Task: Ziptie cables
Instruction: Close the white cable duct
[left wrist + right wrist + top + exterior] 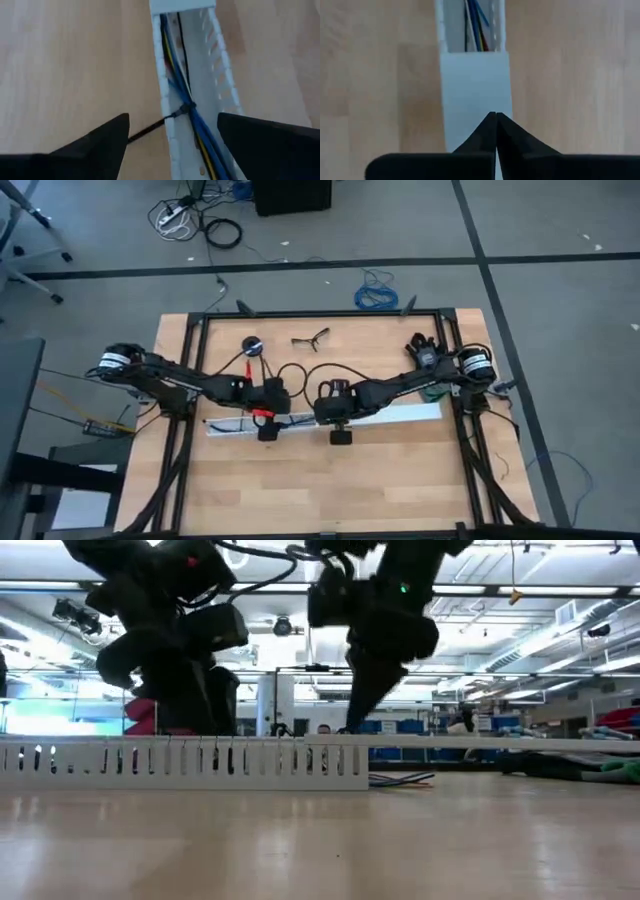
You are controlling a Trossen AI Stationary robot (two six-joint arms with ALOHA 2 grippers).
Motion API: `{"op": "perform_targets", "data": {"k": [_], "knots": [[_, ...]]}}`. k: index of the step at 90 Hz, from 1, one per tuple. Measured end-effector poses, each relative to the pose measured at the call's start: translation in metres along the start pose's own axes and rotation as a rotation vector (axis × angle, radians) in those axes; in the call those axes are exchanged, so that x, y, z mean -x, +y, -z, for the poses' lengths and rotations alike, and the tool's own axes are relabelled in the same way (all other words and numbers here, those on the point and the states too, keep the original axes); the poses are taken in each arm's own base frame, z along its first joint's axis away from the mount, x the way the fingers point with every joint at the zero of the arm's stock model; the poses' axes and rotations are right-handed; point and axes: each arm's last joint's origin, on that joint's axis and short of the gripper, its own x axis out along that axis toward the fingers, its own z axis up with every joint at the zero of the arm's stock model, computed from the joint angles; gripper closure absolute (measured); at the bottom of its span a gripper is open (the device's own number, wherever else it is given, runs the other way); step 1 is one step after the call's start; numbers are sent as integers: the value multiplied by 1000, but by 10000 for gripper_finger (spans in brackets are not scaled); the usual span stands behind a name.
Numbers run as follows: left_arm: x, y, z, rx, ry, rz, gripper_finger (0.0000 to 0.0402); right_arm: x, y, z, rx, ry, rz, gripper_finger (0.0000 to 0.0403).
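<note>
Here the bundle of thin blue, yellow and dark wires (pixel 192 117) lay lengthwise inside the long white slotted plastic duct (pixel 400 412), which sat across the middle of the light wooden table (pixel 300 490). A thin black zip tie (pixel 172 116) circled the wires at one point, its tail poking out through the duct's side wall onto the wood. The left gripper (pixel 172 142) hovered over the open stretch of duct, fingers spread wide, one on each side of the channel (not touching the wires). The right gripper (pixel 496 125) hung over the covered part of the duct, next to where the solid white lid (pixel 475 90) ended, its fingertips pressed together with nothing between them. In the high view both arms met near the duct's middle, the grippers close beside each other.
</note>
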Motion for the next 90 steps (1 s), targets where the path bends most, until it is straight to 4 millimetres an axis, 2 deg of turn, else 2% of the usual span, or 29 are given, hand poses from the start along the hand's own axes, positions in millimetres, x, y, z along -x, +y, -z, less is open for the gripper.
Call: {"op": "perform_targets", "data": {"k": [31,44,62,72,90], "knots": [[4,4,-7,16,-65,51,104,-7,-5,4,-18,-10,-18,402],[6,4,-12,51,-115,156,104,-7,-7,2,-13,-15,-17,403],[6,4,-13,65,-120,164,104,-7,-7,2,-4,-19,-17,403],[4,4,-14,65,-127,157,104,-7,-7,1,2,-27,-17,403],[-13,4,-11,71,-107,137,103,-7,-7,1,2,-27,-21,403]]}}
